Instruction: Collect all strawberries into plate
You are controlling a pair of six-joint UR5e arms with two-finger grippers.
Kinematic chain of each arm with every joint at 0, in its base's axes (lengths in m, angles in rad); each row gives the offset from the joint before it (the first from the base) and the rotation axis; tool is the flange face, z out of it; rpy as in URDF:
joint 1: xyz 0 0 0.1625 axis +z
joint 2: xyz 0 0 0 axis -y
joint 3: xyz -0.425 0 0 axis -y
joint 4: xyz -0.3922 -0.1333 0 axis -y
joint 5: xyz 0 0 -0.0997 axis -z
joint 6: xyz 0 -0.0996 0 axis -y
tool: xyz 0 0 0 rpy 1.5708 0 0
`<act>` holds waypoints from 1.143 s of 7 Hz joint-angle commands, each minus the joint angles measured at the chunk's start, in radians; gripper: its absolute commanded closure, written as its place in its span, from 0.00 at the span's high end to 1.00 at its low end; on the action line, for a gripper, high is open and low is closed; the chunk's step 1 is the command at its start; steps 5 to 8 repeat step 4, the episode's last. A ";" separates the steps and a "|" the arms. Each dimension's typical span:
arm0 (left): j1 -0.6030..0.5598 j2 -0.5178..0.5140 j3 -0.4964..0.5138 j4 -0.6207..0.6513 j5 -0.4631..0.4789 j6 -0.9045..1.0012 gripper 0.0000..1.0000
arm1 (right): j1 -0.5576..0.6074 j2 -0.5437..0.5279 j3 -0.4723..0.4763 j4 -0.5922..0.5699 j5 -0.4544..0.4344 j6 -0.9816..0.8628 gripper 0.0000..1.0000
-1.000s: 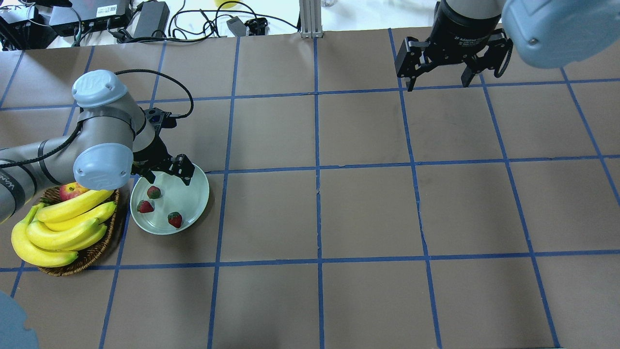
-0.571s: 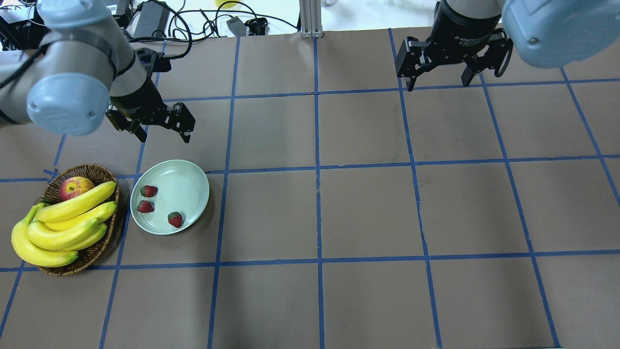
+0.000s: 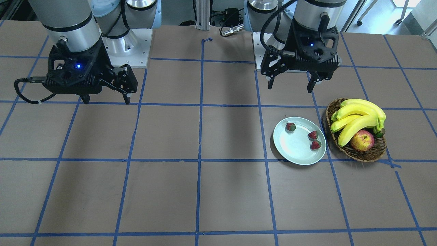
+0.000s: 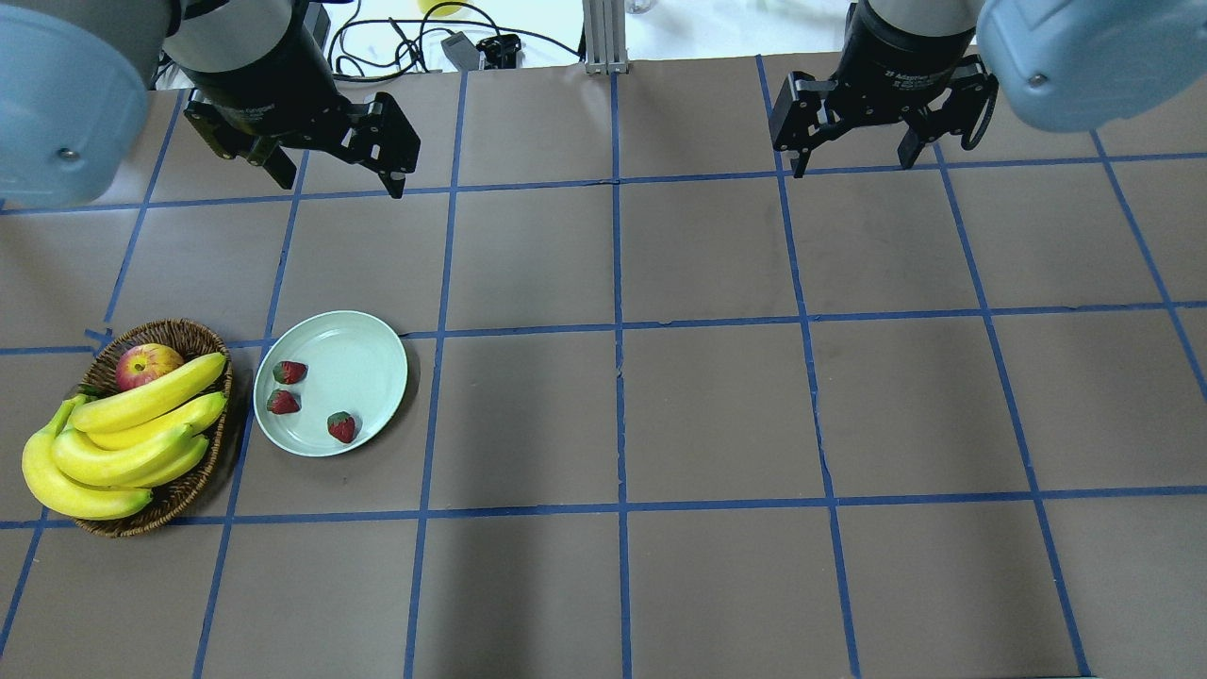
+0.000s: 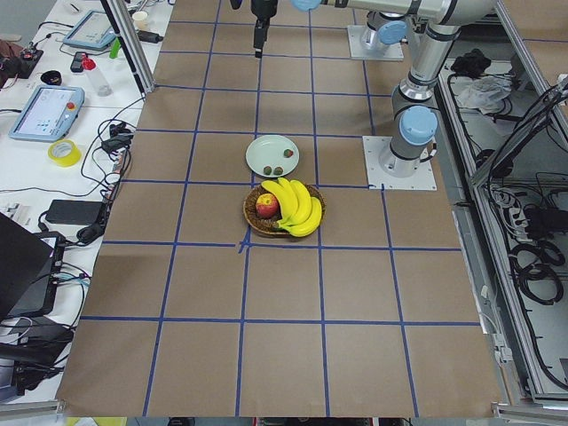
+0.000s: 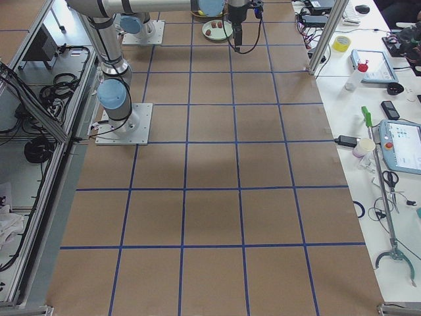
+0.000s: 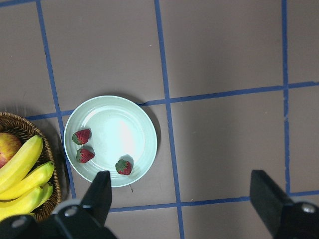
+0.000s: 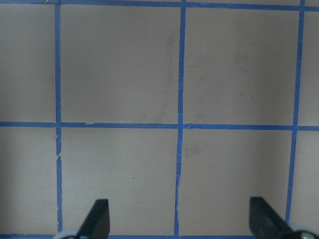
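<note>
Three strawberries lie in the pale mint plate [image 4: 363, 354]: one at the left [image 4: 289, 372], one below it [image 4: 282, 402], one near the front rim [image 4: 341, 427]. They also show in the front view [image 3: 290, 127] [image 3: 312, 135] [image 3: 315, 145] and in the left wrist view [image 7: 82, 136] [image 7: 84, 155] [image 7: 124, 167]. My left gripper [image 4: 339, 181] is open and empty, high above the table beyond the plate. My right gripper [image 4: 854, 168] is open and empty over bare table at the far right.
A brown wicker basket [image 4: 179, 500] with bananas [image 4: 132, 424] and a red-yellow apple [image 4: 146, 365] stands right beside the plate on its left. Cables and power bricks [image 4: 292, 38] lie past the table's far edge.
My left gripper rose from just over the plate and drew back toward the table's far edge, still open. The upper-left strawberry shifted slightly left. The right arm has not moved.
</note>
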 commanded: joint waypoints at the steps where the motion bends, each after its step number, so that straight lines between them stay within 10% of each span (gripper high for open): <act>1: 0.001 0.036 0.007 -0.002 -0.014 0.003 1.00 | -0.001 0.000 -0.001 0.000 0.000 0.003 1.00; 8: 0.003 0.048 -0.005 -0.002 -0.014 0.007 1.00 | -0.001 0.001 0.000 0.000 0.002 0.004 1.00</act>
